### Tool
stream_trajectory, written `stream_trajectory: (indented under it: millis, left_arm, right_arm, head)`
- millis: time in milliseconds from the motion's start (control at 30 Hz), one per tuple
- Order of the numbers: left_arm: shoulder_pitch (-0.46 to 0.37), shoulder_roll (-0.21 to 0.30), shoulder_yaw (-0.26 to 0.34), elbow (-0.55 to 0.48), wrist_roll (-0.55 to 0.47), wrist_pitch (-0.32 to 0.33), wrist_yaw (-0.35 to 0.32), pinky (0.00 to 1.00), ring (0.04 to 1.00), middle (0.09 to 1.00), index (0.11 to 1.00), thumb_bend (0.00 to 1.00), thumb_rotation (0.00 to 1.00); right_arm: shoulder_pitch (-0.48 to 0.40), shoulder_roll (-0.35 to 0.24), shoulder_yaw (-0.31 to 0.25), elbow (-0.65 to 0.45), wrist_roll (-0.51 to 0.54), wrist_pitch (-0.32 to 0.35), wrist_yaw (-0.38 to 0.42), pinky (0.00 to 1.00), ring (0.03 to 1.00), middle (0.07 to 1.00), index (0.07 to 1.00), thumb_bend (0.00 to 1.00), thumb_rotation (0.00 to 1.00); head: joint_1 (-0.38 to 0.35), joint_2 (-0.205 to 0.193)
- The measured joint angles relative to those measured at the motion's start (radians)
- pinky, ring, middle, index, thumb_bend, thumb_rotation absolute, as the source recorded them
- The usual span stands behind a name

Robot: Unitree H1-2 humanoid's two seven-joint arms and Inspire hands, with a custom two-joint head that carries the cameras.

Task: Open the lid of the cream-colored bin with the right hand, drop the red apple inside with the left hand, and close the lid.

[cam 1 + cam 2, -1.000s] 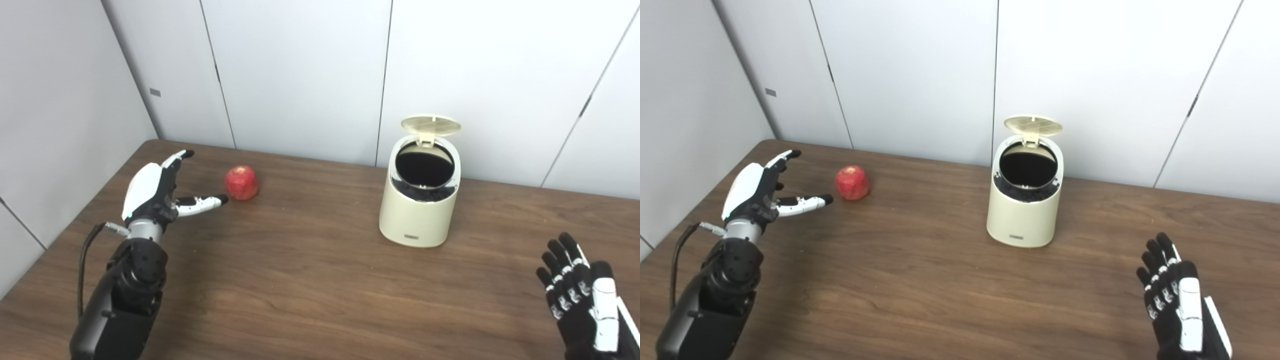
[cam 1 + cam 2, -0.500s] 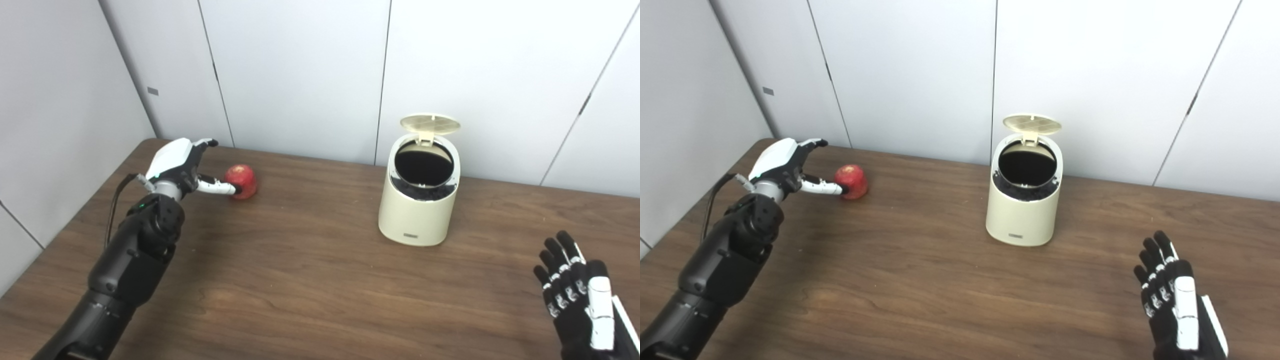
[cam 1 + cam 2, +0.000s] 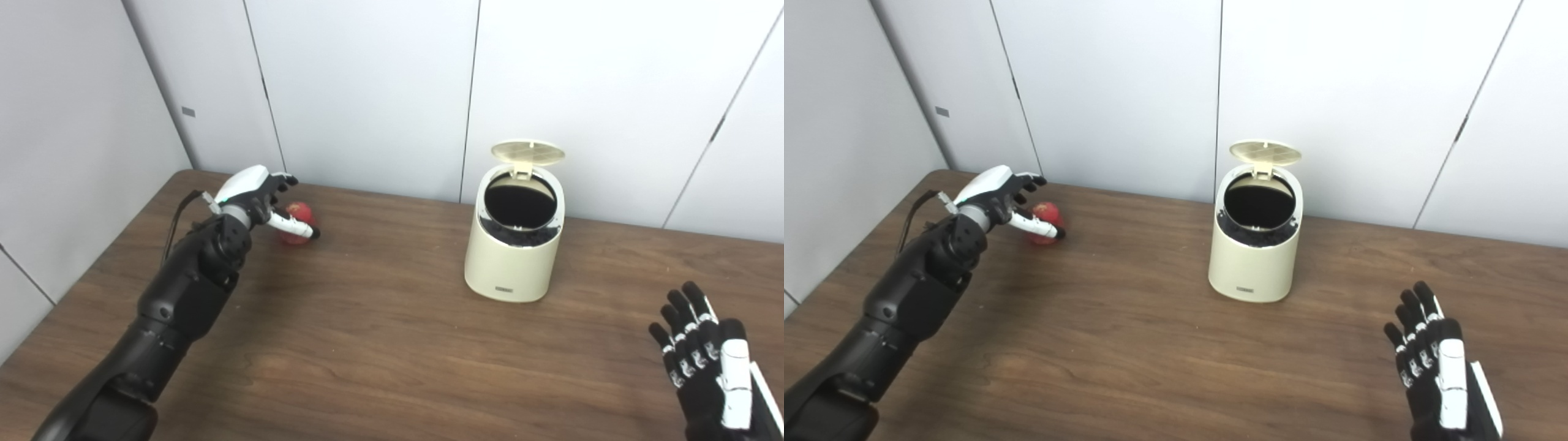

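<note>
The cream-colored bin (image 3: pixel 513 245) stands upright at the table's middle back. Its round lid (image 3: pixel 528 152) is tipped up and the dark inside shows. The red apple (image 3: pixel 300 215) lies on the table at the back left. My left hand (image 3: pixel 262 195) is open around the apple, its fingers over the top and its thumb in front, and it partly hides the apple. I cannot tell whether the fingers touch it. My right hand (image 3: pixel 710 367) is open and empty at the front right, well apart from the bin.
The brown wooden table (image 3: pixel 380 343) runs to white wall panels at the back and left. A black cable (image 3: pixel 177 214) hangs by the left wrist.
My left arm has reached forward and right, from short of the apple to around it. The apple, the bin and its lid have not moved. My right hand has barely moved.
</note>
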Motion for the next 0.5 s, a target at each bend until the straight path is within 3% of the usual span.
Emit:
stream_trajectory:
  millis: [200,500]
  left_arm:
    - [-0.053,0.005,-0.087,0.061,0.050,0.002,-0.052,0.67,0.837,0.897,0.859,0.92,0.22]
    - [-0.105,0.011,-0.136,0.137,0.087,0.003,-0.097,0.68,0.795,0.853,0.775,0.89,0.07]
  right_arm:
    - [0.000,0.000,0.004,0.001,-0.005,0.000,0.000,0.96,0.998,0.978,0.983,0.49,0.94]
    - [0.001,0.003,0.004,0.001,-0.005,0.000,0.000,0.97,1.000,0.986,0.980,0.48,0.91]
  head:
    - [-0.005,0.002]
    - [-0.011,0.005]
